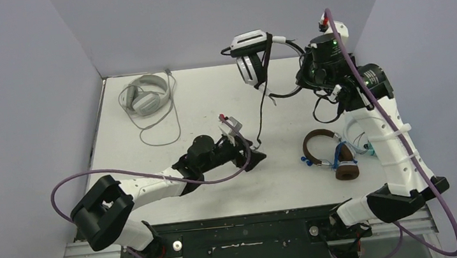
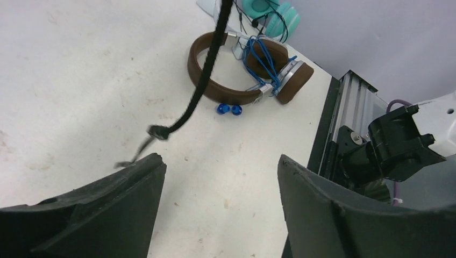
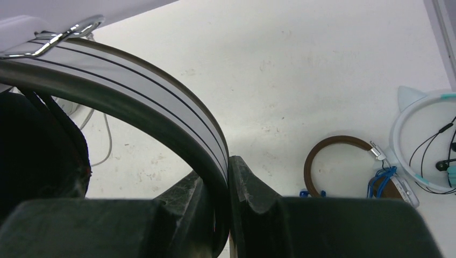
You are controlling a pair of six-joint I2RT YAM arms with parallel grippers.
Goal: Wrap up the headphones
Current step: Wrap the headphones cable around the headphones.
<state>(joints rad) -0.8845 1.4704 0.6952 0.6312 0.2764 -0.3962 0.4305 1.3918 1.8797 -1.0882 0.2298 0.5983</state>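
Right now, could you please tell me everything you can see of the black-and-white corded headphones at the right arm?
The black-and-white over-ear headphones hang in the air over the far side of the white table. The right gripper is shut on the curved headband, which is pale grey with thin black stripes and a metal slider, pinched between its fingers. A white earcup with black padding shows. The black braided cable dangles to a plug just ahead of the open left gripper.

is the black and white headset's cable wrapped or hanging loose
Hanging loose. The black cable dangles unwound from the black-and-white headset, which the right gripper holds up by its band.
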